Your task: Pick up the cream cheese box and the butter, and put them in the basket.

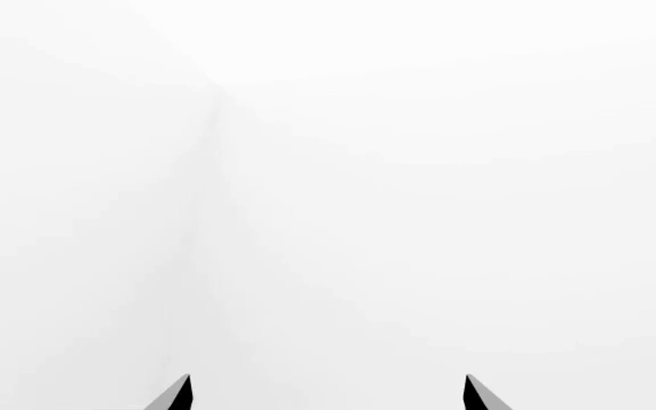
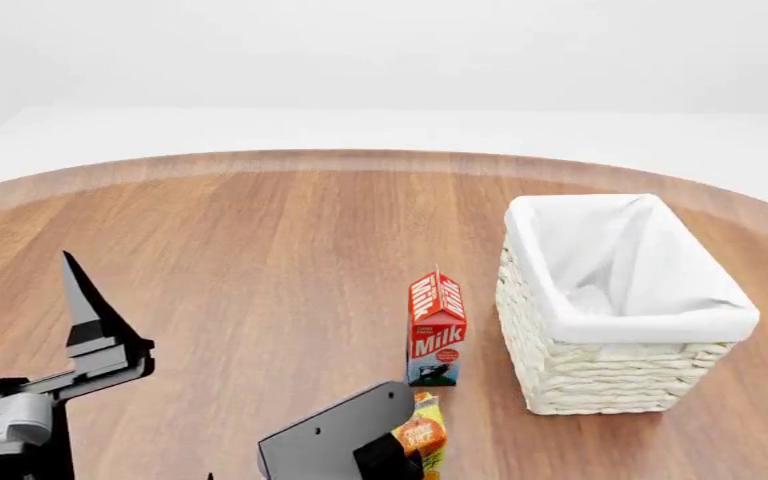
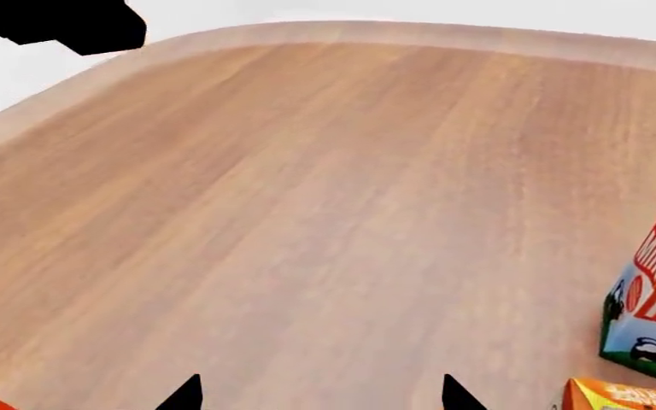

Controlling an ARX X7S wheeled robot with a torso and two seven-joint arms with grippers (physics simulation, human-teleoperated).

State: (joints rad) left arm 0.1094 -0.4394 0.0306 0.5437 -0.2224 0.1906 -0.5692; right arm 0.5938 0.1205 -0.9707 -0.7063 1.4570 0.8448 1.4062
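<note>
1. One basket (image 2: 624, 335) stands at the right of the table (image 2: 251, 270); the cream cheese box and butter cannot be made out.
2. A milk carton (image 2: 436, 328) stands just left of it.
3. Left gripper (image 1: 328, 395) and right gripper (image 3: 322, 395): fingertips apart, holding nothing.

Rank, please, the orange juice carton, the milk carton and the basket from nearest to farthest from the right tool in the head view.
1. Orange juice carton, right beside the arm's end, low centre.
2. Milk carton, upright just beyond it.
3. Basket, farther off to the right.
The right tool itself is hidden there.
</note>
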